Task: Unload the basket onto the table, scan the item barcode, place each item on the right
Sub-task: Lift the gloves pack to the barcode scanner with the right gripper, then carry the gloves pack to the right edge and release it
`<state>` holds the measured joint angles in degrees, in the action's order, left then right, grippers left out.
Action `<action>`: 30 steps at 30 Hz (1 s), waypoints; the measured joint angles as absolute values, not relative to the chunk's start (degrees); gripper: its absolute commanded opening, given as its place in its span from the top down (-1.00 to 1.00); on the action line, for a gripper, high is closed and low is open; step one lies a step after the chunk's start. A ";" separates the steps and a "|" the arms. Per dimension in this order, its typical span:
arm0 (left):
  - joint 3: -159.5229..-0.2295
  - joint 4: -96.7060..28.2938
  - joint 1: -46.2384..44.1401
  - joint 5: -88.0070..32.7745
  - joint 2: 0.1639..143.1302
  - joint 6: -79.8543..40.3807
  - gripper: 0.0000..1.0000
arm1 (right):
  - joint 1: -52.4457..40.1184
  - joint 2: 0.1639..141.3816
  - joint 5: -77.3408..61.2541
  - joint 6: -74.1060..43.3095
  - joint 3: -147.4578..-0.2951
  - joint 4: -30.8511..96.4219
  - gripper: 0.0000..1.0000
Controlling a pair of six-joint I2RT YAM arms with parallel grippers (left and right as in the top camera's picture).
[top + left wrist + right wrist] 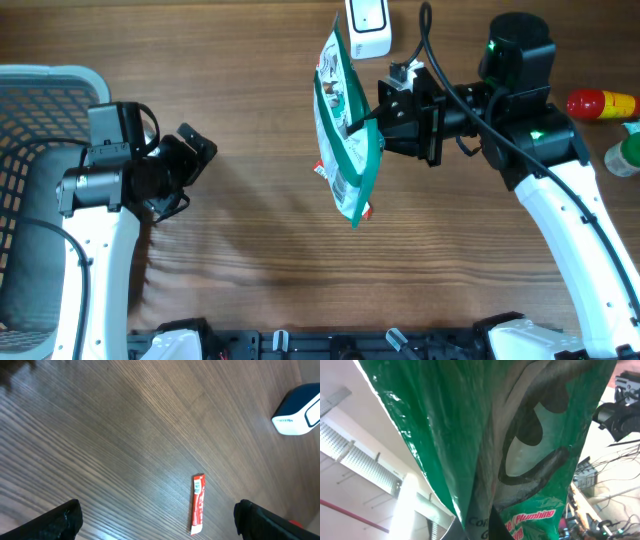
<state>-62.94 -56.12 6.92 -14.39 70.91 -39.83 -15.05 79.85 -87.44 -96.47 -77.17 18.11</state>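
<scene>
Green bag (345, 130) clamped in right end effector (360, 122), left end effector (190, 172) apart, red sachet (198, 504) clear only from left wrist

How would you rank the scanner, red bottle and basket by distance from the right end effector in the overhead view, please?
1. Scanner, at the top edge, nearest the right end effector.
2. Red bottle, right edge.
3. Basket, far left.

Item count, tabletop (250, 260):
- Green bag (345, 140): one.
- Barcode scanner (368, 25), white: one.
- Red sachet (198, 504): one.
- Basket (40, 80), slatted: one.
- Containers at the right edge: two, a red-and-yellow container (600, 103) and a green-and-white container (625, 155).
- End effectors: two, the left end effector (190, 175) and the right end effector (372, 122).
</scene>
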 measured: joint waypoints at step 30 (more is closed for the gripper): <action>-62.94 -47.07 6.92 -7.81 70.94 -41.04 -1.00 | -18.28 127.63 -1.17 -44.58 -116.64 21.93 0.90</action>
